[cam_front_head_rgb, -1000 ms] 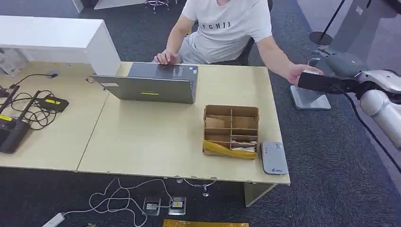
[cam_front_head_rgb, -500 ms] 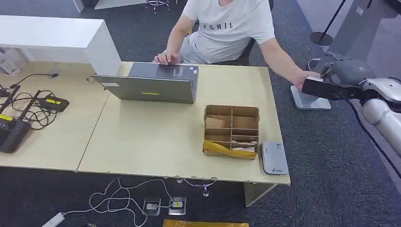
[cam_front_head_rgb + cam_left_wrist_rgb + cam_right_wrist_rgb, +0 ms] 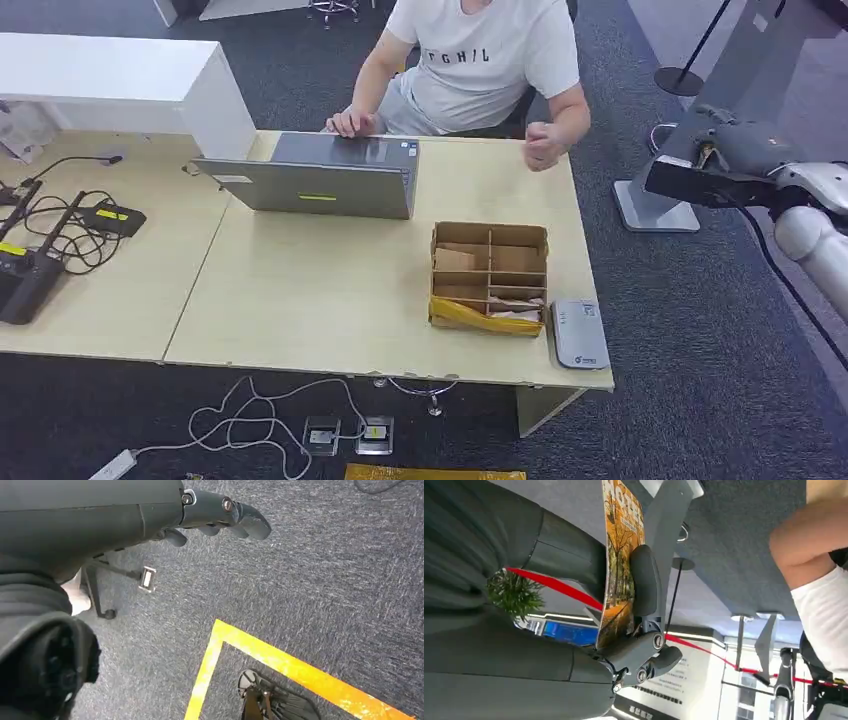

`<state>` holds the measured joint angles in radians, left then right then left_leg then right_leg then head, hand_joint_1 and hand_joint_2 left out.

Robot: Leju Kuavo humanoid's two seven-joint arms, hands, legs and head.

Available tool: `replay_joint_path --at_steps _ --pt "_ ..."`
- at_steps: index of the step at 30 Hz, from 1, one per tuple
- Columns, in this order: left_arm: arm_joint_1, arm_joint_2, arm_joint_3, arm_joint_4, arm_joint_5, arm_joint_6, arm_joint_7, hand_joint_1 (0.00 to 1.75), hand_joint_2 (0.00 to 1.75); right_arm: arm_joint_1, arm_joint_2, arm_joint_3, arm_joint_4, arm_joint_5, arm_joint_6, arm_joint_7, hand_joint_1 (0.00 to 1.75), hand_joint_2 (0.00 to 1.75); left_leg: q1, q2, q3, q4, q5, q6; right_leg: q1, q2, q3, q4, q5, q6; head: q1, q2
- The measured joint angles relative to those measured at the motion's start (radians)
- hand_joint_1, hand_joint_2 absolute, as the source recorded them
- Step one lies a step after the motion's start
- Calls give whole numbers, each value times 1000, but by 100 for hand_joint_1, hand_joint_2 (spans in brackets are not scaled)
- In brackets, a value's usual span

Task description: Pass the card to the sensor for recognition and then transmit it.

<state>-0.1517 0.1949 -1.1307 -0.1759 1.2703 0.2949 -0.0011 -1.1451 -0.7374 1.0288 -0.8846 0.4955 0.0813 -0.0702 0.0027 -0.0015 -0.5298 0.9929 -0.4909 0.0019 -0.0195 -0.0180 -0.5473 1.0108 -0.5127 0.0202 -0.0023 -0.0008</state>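
Orange-printed, the card [image 3: 621, 560] sat pinched in the right hand [image 3: 735, 150] off the tabletop [image 3: 330, 300] at about two o'clock, so I judged the scanning step next: carrying it to the grey sensor [image 3: 580, 335] near five o'clock.

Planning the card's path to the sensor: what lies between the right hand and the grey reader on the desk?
In the head view, a floor stand's pale base, dark carpet and the desk edge separate the right hand from the reader.
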Motion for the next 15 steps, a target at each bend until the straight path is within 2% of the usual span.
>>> replay_joint_path --at_steps 15 --pt "0 2 -10 0 -2 5 0 0 0 0 -14 -16 -13 8 -20 -2 175 175 0 0 0 0 0 0 0 0 0 0 0 0 0 0"
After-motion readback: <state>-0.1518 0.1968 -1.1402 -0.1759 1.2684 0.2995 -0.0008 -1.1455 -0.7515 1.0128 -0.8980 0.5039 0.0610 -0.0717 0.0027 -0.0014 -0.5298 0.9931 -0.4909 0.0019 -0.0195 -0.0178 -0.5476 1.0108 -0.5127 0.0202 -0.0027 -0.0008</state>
